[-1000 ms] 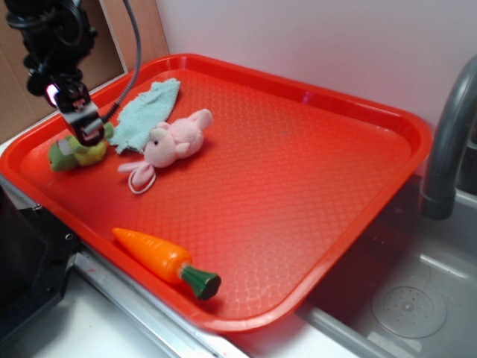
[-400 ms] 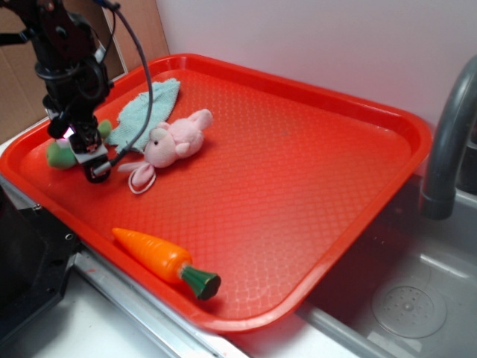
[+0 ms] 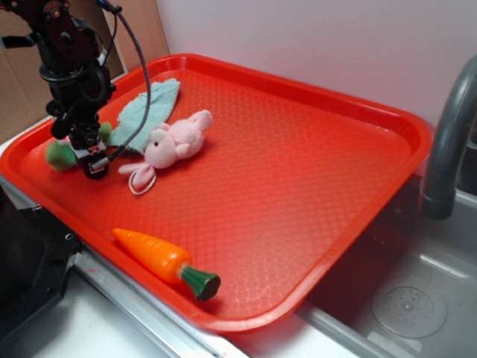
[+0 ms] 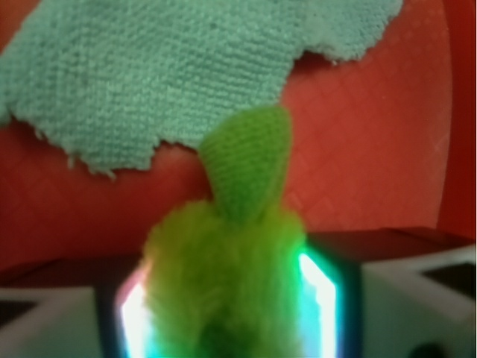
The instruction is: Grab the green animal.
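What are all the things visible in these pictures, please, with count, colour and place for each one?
green animal: 1, yellow-green plush, at the tray's left end, between the claw's two fingers in the wrist view
teal cloth: 1, teal, flat at the tray's far left, beside the green animal
pink bunny: 1, pink plush, lying against the cloth's right edge
carrot: 1, orange with a dark green end, near the tray's front edge
tray: 1, red, holds all the toys
faucet: 1, grey, at the right edge
sink: 1, grey metal, lower right, partly under the tray
claw: 1, black, lowered over the green animal; whether it has gripped cannot be told
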You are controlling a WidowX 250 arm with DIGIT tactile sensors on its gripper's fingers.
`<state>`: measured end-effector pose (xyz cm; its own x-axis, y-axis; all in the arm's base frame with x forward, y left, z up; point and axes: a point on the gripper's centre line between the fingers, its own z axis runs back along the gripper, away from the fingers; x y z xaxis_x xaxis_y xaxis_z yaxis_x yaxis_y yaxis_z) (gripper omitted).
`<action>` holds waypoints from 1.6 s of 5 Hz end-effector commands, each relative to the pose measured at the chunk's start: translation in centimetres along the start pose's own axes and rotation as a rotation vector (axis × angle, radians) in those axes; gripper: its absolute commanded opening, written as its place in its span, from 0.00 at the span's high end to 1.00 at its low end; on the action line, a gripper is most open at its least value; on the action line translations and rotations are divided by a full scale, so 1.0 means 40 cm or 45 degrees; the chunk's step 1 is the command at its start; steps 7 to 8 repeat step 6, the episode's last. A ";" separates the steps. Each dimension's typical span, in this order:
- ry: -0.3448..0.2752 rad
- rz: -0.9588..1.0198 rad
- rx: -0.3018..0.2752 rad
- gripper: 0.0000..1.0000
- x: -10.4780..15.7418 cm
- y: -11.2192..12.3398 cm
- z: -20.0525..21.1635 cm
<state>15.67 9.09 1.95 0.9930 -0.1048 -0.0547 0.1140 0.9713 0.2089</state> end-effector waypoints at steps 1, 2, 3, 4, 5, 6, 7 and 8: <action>0.032 0.128 -0.007 1.00 0.015 -0.039 0.133; -0.045 0.184 -0.075 1.00 0.032 -0.099 0.277; -0.100 0.199 -0.161 1.00 0.043 -0.145 0.372; -0.179 0.259 -0.236 1.00 0.034 -0.172 0.449; -0.253 0.252 -0.242 1.00 0.019 -0.194 0.493; -0.242 0.246 -0.306 1.00 0.019 -0.187 0.486; -0.242 0.246 -0.306 1.00 0.019 -0.187 0.486; -0.242 0.246 -0.306 1.00 0.019 -0.187 0.486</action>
